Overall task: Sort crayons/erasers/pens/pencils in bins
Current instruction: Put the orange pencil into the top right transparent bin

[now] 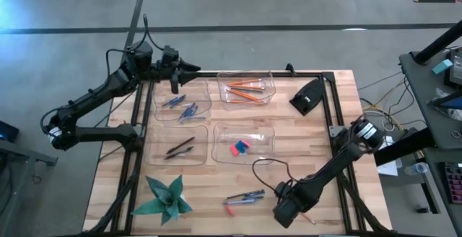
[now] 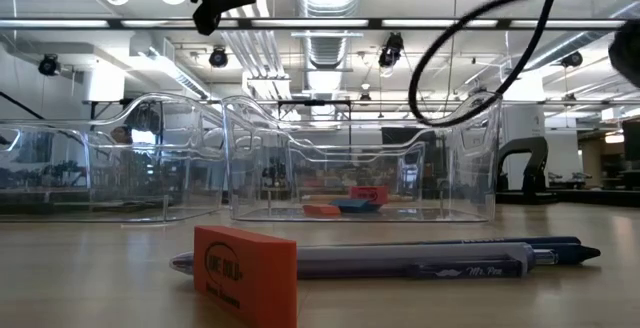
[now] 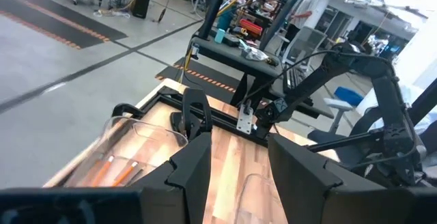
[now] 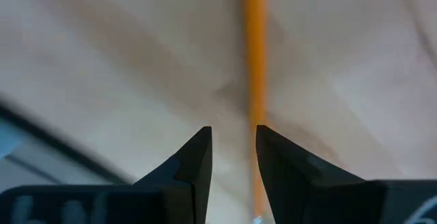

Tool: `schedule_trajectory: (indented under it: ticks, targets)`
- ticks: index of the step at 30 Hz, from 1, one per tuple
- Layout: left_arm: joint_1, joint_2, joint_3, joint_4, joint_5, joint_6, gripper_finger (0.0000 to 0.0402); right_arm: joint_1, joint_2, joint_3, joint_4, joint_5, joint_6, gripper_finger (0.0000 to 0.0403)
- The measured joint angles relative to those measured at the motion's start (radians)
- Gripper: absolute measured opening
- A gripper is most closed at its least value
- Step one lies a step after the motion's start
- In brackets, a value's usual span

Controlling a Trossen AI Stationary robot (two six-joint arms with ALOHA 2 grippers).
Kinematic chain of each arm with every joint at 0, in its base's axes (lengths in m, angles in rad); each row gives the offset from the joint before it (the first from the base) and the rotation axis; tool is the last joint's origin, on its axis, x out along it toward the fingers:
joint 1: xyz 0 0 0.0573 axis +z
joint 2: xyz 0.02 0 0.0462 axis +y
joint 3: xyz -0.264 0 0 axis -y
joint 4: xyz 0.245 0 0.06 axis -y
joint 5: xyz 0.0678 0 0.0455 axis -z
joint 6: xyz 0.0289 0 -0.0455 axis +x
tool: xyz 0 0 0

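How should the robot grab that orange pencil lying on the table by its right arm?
Best by the mid-shaft, from straight above: the pencil lies flat on bare wood, thin and long. The right gripper hangs over it, fingers open either side of the shaft.

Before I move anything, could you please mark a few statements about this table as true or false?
1. The orange pencils lie in a bin. True.
2. The green paper star sits inside a bin. False: it lies on the bare table, outside the bins.
3. An orange eraser and a pen lie loose on the table. True.
4. The left gripper holds a crayon. False: it is open and empty.
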Motion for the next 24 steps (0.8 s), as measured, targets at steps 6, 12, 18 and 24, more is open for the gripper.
schedule_trajectory:
  ticks: [6,12,18,24]
  targets:
    - [0.000,0.000,0.000,-0.002,0.000,0.036,0.0133,0.000,0.052,0.000,-0.018,-0.003,-0.020,0.0105]
    - [0.000,0.000,0.000,-0.002,0.000,0.036,0.0133,-0.001,0.071,0.002,-0.019,-0.010,-0.018,0.0093]
    - [0.000,0.000,0.000,-0.002,0.000,0.036,0.0133,-0.002,0.071,0.000,-0.022,-0.014,-0.020,0.0045]
    - [0.000,0.000,0.000,-0.002,0.000,0.036,0.0133,-0.002,0.070,0.000,-0.018,-0.023,-0.044,0.0013]
